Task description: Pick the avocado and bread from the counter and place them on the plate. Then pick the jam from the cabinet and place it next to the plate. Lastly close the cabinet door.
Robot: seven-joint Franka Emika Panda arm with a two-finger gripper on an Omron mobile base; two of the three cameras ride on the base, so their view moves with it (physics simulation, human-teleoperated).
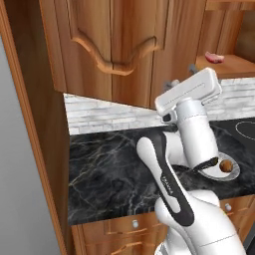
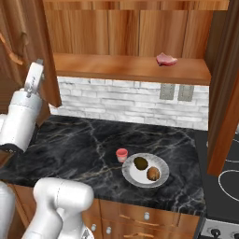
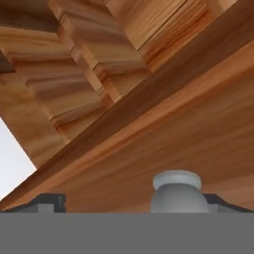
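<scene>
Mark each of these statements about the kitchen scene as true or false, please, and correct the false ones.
1. The avocado and the bread both lie on the plate. True.
2. The jam stands on the cabinet shelf. False: it stands on the counter, just beside the plate.
3. A flat pink lump lies on the cabinet shelf. True.
4. The plate is bare. False: it holds the avocado and the bread.
5. In the hand view, a round pale knob on the cabinet door is close in front of the gripper. True.
</scene>
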